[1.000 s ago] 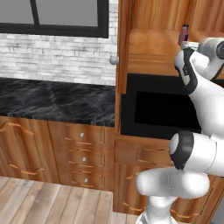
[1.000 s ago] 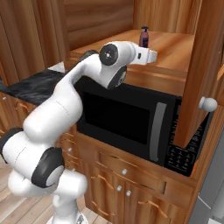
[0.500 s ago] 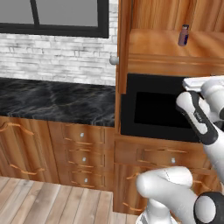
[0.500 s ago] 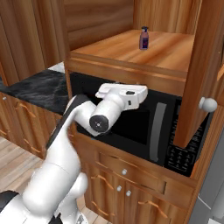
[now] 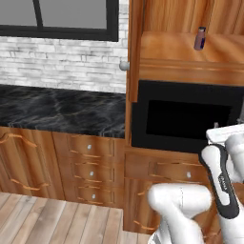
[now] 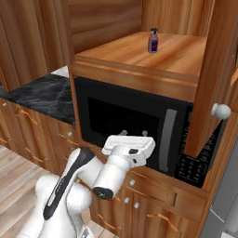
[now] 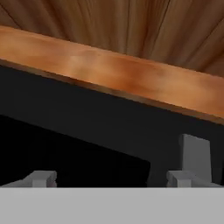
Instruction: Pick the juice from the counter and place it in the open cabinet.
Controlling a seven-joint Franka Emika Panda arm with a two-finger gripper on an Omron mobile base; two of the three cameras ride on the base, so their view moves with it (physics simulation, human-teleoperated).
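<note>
The juice (image 5: 200,38) (image 6: 153,40), a small purple and reddish-brown bottle with a dark cap, stands upright on the bare shelf (image 6: 139,53) of the open cabinet (image 5: 181,50). My gripper (image 6: 134,134) hangs well below it, in front of the black microwave (image 6: 125,121), and is open with nothing in it. In the hand view the gripper (image 7: 111,178) faces the microwave's dark front and the shelf's wooden front edge (image 7: 109,74), fingertips (image 7: 41,177) wide apart. The gripper (image 5: 224,127) barely shows at the right of the left base view. The counter with plank sides is out of view.
The cabinet door (image 6: 211,79) with its round pale knob (image 6: 221,110) stands open at the right. A black marble slab (image 5: 57,109) over knobbed wooden drawers (image 5: 90,167) runs left of the microwave (image 5: 186,119), below a brick wall and window.
My arm has dropped from shelf height, close to the juice, down in front of the microwave. The juice stays standing on the cabinet shelf.
</note>
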